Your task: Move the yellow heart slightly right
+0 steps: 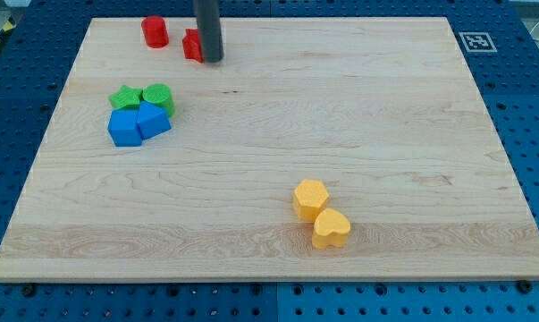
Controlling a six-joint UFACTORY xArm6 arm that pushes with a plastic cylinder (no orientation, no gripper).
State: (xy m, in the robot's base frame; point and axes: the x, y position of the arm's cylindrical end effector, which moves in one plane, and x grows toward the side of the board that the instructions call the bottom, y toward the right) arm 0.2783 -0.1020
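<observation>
Near the tabletop's (269, 98) top-left, the fingerless rod's tip (213, 60) touches a red block (192, 45), apparently. Bottom-right, the yellow heart (331, 229) adjoins a yellow hexagon (310, 199); approaching the heart's left side avoids dragging that.

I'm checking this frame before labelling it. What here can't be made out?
- Red block at the view's top: my rod covers its right part, so its shape is unclear.
- My tip: whether it touches that block cannot be told.
- Rod's upper part: cut off by the top edge.
- Green star: its lower part is hidden behind the blue blocks.
- Yellow heart: whether it touches the yellow hexagon is unclear.
</observation>
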